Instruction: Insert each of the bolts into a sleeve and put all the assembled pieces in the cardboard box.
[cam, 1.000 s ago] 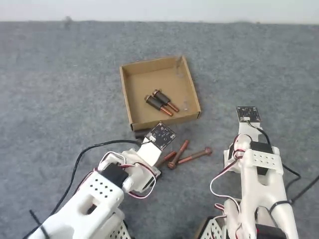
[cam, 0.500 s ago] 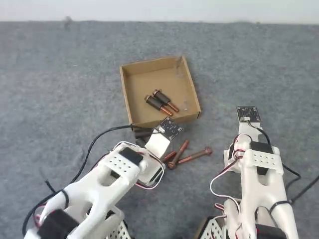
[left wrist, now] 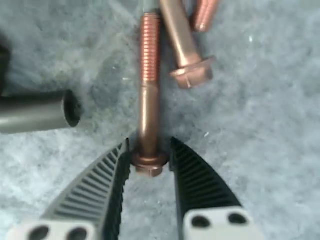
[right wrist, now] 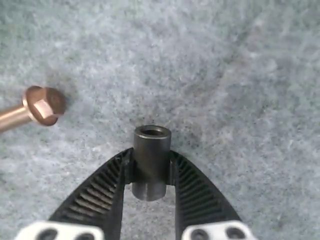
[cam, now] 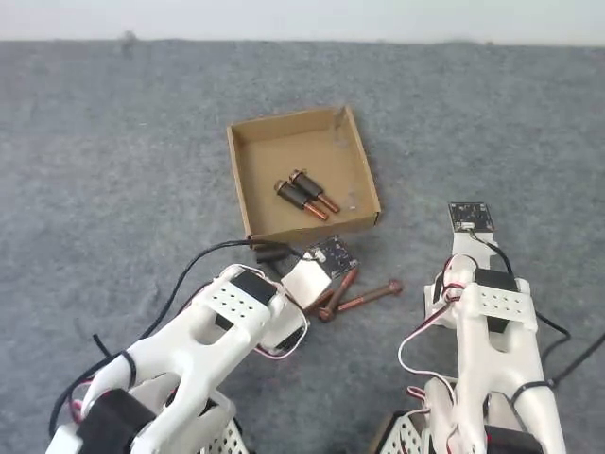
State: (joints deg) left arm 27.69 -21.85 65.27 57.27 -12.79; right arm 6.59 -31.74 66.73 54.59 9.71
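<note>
My left gripper (left wrist: 148,147) sits low on the grey carpet, closing on the head of a copper bolt (left wrist: 149,90) that lies pointing away from it. A second bolt (left wrist: 182,45) lies just beside it, and the tip of a third bolt (left wrist: 202,12) shows beyond. A black sleeve (left wrist: 37,112) lies on its side close by. My right gripper (right wrist: 151,154) is shut on another black sleeve (right wrist: 151,145), held with its open end up just above the carpet. The cardboard box (cam: 248,180) holds two assembled pieces (cam: 307,198).
Loose bolts (cam: 367,297) lie on the carpet between the two arms, in front of the box. One bolt head (right wrist: 44,105) lies close to the right gripper. A black cable (cam: 180,284) loops beside the left arm. Bare carpet spreads to both sides of the box.
The left arm has turned its gripper and lowered it a little over the bolts in front of the box. The right arm has not moved.
</note>
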